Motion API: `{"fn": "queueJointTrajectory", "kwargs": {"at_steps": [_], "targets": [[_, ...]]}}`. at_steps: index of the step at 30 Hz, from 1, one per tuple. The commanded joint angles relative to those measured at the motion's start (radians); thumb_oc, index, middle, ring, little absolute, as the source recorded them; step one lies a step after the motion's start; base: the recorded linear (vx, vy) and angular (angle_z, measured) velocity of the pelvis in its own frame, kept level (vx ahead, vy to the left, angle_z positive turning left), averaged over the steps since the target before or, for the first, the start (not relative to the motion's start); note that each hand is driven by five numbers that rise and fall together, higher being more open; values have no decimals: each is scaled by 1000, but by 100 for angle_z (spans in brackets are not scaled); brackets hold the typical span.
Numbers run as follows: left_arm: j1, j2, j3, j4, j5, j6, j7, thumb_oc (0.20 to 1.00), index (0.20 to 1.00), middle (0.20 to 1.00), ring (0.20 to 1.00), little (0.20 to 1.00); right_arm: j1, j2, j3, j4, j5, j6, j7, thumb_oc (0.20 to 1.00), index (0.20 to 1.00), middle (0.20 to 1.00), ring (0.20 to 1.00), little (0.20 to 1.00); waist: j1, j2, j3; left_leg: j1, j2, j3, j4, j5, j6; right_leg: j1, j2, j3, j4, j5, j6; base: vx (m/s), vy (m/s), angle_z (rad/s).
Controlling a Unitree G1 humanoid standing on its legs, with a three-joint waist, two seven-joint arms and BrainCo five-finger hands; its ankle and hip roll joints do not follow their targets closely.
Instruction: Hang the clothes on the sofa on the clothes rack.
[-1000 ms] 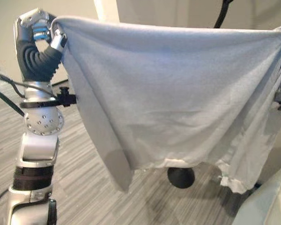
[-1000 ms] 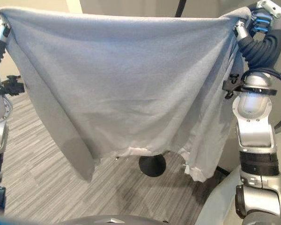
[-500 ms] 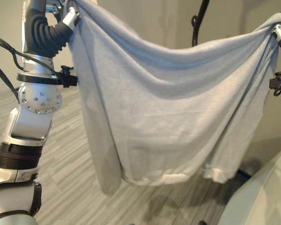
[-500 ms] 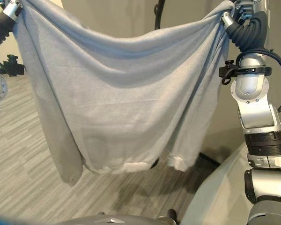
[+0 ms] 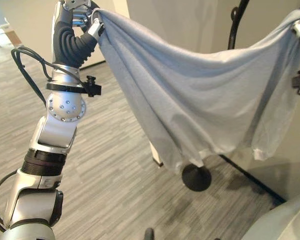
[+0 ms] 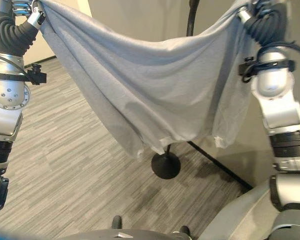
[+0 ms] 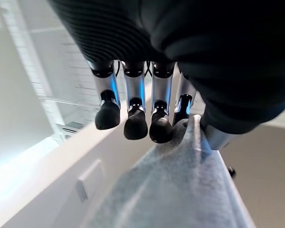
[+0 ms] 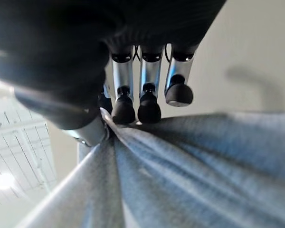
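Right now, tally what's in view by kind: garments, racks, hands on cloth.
Garments: 1, grey garment
Clothes racks: 1, black clothes rack, behind the garment
Hands pinching cloth: 2, left hand and right hand
Total: 4

Grey striped carpet [image 5: 105, 170] is stretching across the floor toward nine o'clock, with a pale wall [image 6: 135, 17] standing at twelve o'clock.
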Motion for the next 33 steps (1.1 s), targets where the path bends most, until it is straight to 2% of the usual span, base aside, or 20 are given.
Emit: {"fn": "queueJointTrajectory", "kwargs": {"at_steps": [1,10,20,24,28,33], "targets": [[-38,52,8,32,-34,-9,21,200,200,200,200,200,-68,-22,31,26,18,2,5,200,200,200,200,200,18,0,-67,11,-56,28,4,-97,17,-33,16,60,18,-117,19,26,25,-10],[-65,59,-35,109,-28,7,32,200,200,200,200,200,-140,6,120,137,18,29,4,200,200,200,200,200,26,2,-72,30,-42,52,4,-101,15,-25,13,68,18,-119,25,31,-9,-13],[-177,85,-124,165,-44,10,34,200,200,200,200,200,-137,-8,100,180,18,50,-32,200,200,200,200,200,7,12,-71,38,-40,62,4,-106,15,-21,10,74,18,-122,33,37,-22,0],[-259,99,-202,239,-56,14,34,200,200,200,200,200,-192,-27,155,250,17,61,-35,200,200,200,200,200,-3,20,-73,39,-39,70,4,-106,15,-27,7,79,18,-118,39,39,-24,0],[-426,97,-361,401,-96,10,34,200,200,200,200,200,-355,-48,278,407,57,66,-41,200,200,200,200,200,-22,31,-62,25,-38,80,4,-100,12,-50,10,89,18,-110,46,11,-8,-5],[-535,84,-451,496,-124,4,36,200,200,200,200,200,-452,-44,341,476,84,64,-52,200,200,200,200,200,-34,37,-53,7,-36,87,4,-96,9,-76,12,98,18,-103,50,9,-4,-8]]}}
